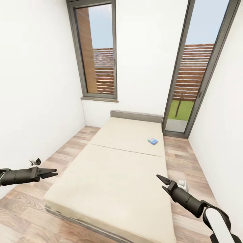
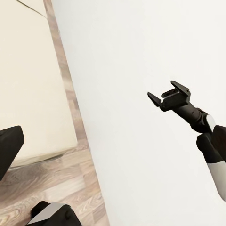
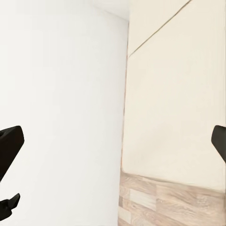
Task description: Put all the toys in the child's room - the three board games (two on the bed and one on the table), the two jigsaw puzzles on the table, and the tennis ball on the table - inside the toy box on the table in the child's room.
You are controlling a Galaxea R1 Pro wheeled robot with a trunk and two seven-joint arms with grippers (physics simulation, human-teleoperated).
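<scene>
A small blue board game [image 1: 152, 141] lies flat on the beige bed [image 1: 114, 168], near the headboard on the right half. My left gripper [image 1: 51, 173] hovers open over the floor to the left of the bed's foot. My right gripper [image 1: 161, 181] is open too, above the bed's right front edge, and is seen again as the right gripper [image 2: 162, 98] in the left wrist view. Both hold nothing and are far from the game. The table, toy box, jigsaw puzzles and tennis ball are out of view.
White walls close in on both sides, with narrow strips of wood floor [image 1: 67, 152] along the bed. Two tall windows [image 1: 98, 50] stand behind the grey headboard [image 1: 136, 116]. A small white object [image 1: 183, 184] by the bed's right side is part of my right gripper.
</scene>
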